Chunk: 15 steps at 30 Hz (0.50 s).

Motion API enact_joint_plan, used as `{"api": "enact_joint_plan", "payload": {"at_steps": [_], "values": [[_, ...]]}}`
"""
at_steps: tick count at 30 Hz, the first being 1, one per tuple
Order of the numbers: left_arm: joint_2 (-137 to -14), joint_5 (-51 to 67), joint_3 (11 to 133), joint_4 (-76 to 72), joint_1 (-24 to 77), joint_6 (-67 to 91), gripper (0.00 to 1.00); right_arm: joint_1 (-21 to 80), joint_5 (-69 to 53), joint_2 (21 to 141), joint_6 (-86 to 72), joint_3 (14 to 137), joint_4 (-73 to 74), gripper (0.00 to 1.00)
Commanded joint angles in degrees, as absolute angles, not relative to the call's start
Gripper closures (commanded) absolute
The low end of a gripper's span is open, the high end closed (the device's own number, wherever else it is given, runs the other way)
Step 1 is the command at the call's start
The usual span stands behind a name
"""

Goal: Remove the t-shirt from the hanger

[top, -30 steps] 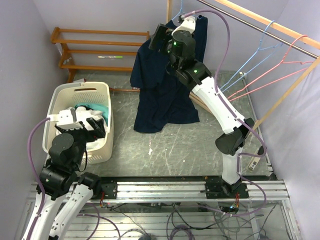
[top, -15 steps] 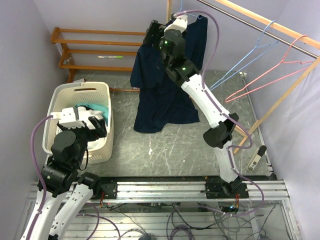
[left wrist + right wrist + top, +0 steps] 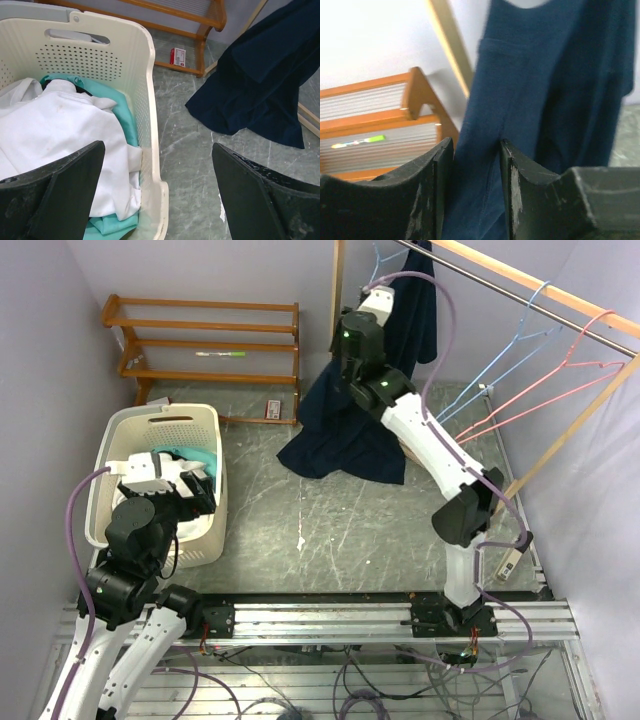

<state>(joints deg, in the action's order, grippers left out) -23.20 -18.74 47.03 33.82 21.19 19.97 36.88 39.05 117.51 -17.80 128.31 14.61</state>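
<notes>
The navy t-shirt point(image 3: 350, 435) hangs from a light blue hanger point(image 3: 378, 255) at the back, and its lower part is bunched on the floor. My right gripper point(image 3: 345, 358) is pressed against the shirt's upper part. In the right wrist view the gripper point(image 3: 476, 150) has a fold of the t-shirt point(image 3: 545, 75) filling the gap between its fingers. My left gripper point(image 3: 157, 146) hovers wide open over the rim of the laundry basket point(image 3: 150, 60) and holds nothing. The t-shirt point(image 3: 260, 85) lies to its far right.
The cream basket point(image 3: 165, 420) at the left holds white and teal clothes. A wooden rack point(image 3: 200, 340) stands against the back wall with a small red and white box point(image 3: 271, 408) beside it. Pink and blue empty hangers point(image 3: 560, 340) hang on the rail at the right.
My right gripper has gone from wide open to closing on the shirt's fabric. The shirt and hanger swung right and up, and the cloth bunched together. The left arm barely moved.
</notes>
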Motion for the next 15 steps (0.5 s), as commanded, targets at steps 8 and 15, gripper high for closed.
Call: {"api": "enact_joint_plan", "payload": {"at_steps": [8,15], "values": [[-23.4,-17.0,46.6,32.7,20.8,19.9,0.01,31.5,41.1,104.5,-14.4,117.4,13.8,0.74],[-24.3,-10.7,45.7,30.5,20.8,18.4,0.01,30.4,39.6,105.8,-14.8,119.9,15.8,1.0]]}}
